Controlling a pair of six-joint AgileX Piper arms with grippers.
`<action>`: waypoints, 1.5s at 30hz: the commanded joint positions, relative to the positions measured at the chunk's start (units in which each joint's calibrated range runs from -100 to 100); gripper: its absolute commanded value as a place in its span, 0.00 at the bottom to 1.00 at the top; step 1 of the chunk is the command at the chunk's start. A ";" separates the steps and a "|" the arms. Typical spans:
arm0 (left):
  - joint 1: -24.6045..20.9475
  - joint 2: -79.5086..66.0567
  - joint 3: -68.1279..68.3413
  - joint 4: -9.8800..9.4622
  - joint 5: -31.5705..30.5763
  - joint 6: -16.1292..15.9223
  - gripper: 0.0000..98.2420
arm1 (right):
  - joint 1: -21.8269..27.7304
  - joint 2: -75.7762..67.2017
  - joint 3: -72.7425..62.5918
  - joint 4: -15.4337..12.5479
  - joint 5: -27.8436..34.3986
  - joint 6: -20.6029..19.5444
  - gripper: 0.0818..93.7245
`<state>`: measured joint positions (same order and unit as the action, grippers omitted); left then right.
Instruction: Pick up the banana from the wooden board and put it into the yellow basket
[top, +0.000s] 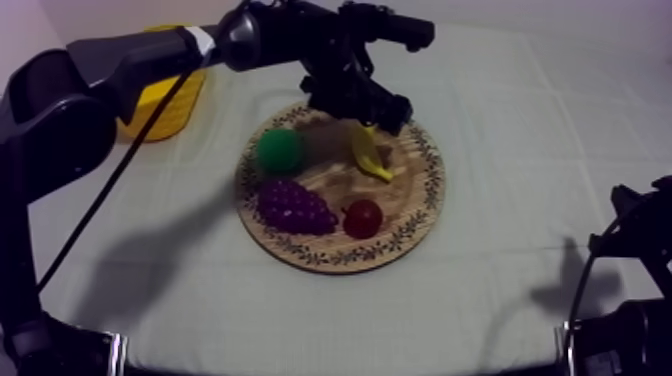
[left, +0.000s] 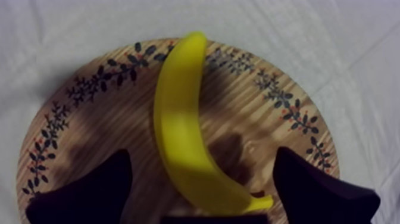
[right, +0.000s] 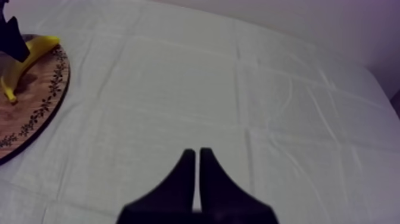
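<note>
The banana (top: 368, 155) lies on the far right part of the wooden board (top: 420, 215) at the middle of the worktop (top: 520, 150). The left gripper (top: 372, 122) hangs right over it, fingers (left: 101, 187) spread wide to either side of the fruit and not touching it. A round green fruit (top: 280, 150), grapes (top: 295, 207) and a small red fruit (top: 362, 217) share the board. The yellow basket (top: 165, 105) stands at the far left. The right gripper (right: 197, 152) sits closed on nothing over bare cloth, right of the board.

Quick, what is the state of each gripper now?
Left gripper: open, around the banana, not gripping it.
Right gripper: shut, holding nothing.
</note>
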<state>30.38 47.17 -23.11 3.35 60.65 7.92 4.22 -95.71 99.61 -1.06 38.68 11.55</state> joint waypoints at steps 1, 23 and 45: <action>0.05 0.37 -0.30 0.08 0.13 -0.08 0.88 | 0.00 -0.05 0.05 0.01 0.03 0.00 0.00; -0.28 4.75 -5.46 1.91 3.35 -2.08 0.80 | 0.00 -0.05 0.05 0.01 0.03 0.00 0.00; -0.43 5.28 -5.77 2.12 3.58 -2.03 0.61 | 0.00 -0.05 0.05 0.01 0.03 0.00 0.00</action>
<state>29.95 52.38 -28.94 5.53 64.20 5.85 4.22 -95.71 99.61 -1.06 38.68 11.55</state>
